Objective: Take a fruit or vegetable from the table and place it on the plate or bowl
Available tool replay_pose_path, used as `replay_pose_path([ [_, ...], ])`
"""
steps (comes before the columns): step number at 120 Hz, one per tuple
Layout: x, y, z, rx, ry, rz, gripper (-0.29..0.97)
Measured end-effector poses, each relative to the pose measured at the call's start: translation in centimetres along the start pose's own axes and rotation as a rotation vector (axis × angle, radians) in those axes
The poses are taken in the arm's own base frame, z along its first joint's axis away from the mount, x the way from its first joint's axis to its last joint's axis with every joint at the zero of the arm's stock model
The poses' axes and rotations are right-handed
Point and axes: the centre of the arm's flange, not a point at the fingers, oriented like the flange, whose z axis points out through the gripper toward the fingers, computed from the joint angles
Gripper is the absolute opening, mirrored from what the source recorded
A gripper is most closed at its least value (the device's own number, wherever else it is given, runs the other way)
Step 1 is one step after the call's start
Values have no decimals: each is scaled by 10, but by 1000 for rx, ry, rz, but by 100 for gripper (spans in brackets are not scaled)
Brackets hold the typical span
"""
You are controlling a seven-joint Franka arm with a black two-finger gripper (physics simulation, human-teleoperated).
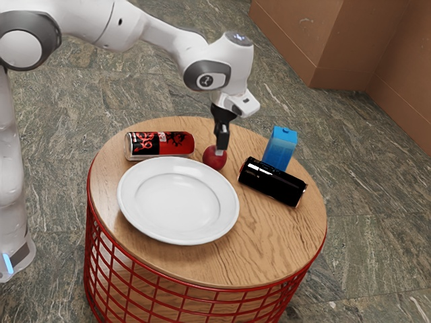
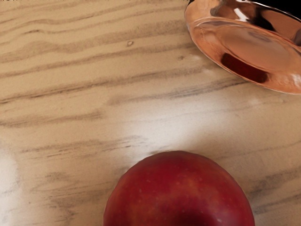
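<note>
A red apple (image 1: 215,159) rests on the round wooden table (image 1: 269,235), just behind the far rim of an empty white plate (image 1: 178,199). My black gripper (image 1: 220,142) points straight down and reaches the apple's top, seen edge-on from the side. In the wrist view the apple (image 2: 178,193) looms large right under my hand, with bare wood grain around it.
A red soda can (image 1: 159,145) lies on its side behind the plate, toward the exterior view's left. A black can (image 1: 273,182) lies to the apple's right, its shiny end (image 2: 244,42) close to my hand. A blue carton (image 1: 279,148) stands behind it. Brown walls rise from the floor.
</note>
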Motion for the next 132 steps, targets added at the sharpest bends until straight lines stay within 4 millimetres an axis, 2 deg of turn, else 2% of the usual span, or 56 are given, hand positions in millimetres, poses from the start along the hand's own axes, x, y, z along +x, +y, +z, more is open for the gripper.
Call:
replay_pose_path([
  [68, 2, 5, 8, -9, 16, 6, 68],
  [114, 2, 2, 34, -18, -5, 4, 67],
  [118, 3, 2, 36, -18, -5, 5, 65],
  [132, 4, 2, 38, -15, 0, 7, 46],
])
